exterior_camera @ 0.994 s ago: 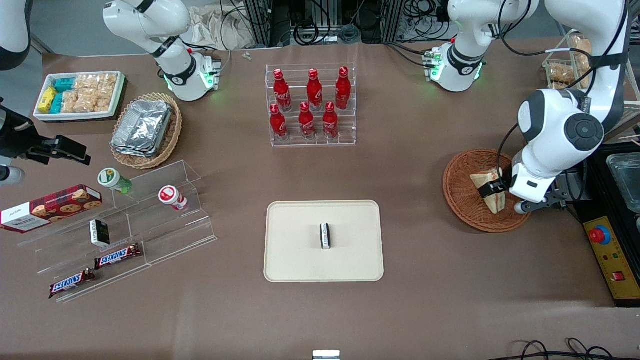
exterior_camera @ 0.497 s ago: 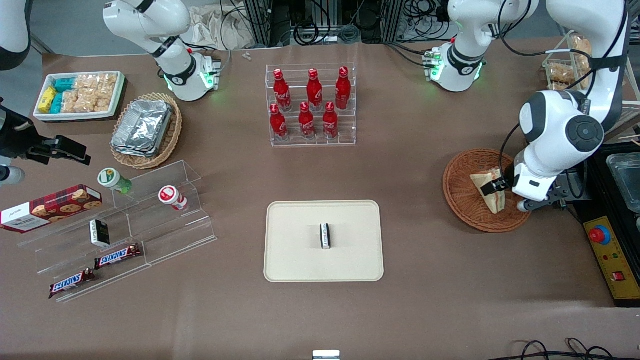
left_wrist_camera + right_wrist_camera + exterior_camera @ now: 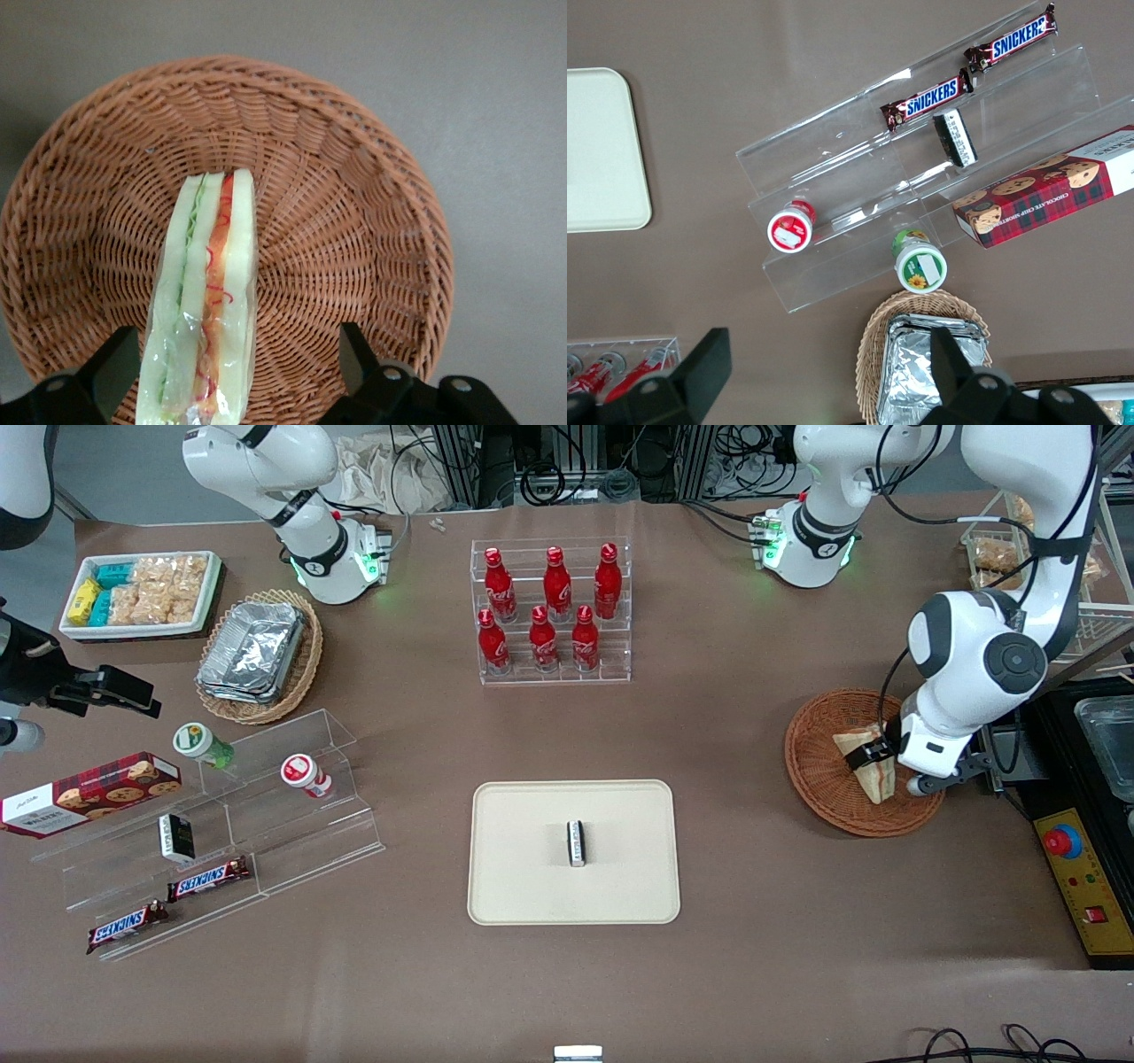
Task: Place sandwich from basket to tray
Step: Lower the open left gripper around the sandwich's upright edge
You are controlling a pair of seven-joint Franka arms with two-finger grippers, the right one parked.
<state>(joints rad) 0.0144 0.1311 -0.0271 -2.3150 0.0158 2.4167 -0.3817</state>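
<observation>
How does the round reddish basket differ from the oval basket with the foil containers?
The basket is round, reddish-brown and holds the sandwich; the oval basket is lighter tan and holds foil containers. The hand is over the basket, far from the oval basket. Both are woven wicker.

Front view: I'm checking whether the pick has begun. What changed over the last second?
The working arm's elbow swung left, and its hand edged slightly farther from the camera, staying over the sandwich. The sandwich still lies in the basket, fingers open around it. The tray is unchanged.

red bottles (image 3: 549, 607), Snickers bars (image 3: 208, 879), cookie box (image 3: 89, 793)
</observation>
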